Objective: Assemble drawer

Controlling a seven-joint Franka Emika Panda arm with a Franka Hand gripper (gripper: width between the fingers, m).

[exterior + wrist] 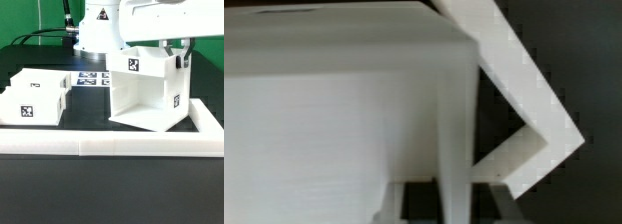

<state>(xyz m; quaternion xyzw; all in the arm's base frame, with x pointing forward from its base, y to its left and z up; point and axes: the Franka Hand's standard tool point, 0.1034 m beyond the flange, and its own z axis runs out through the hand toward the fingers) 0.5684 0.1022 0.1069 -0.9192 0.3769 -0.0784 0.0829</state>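
Observation:
The drawer's large white housing [148,92] stands tilted on the black table at the exterior view's right, its open side facing front, with tags on its walls. My gripper [181,58] comes down from above and is shut on the housing's upper right wall. In the wrist view the thin white wall [455,150] runs between my two dark fingers [418,205], and the gripper [455,207] pinches it. Two smaller white trays [30,100] with tags sit close together at the exterior view's left, apart from the housing.
The marker board [95,77] lies flat behind, between the trays and the housing. A long low white border wall [110,146] runs along the front and turns back at the right [208,120], close to the housing. The robot's base [98,30] stands behind.

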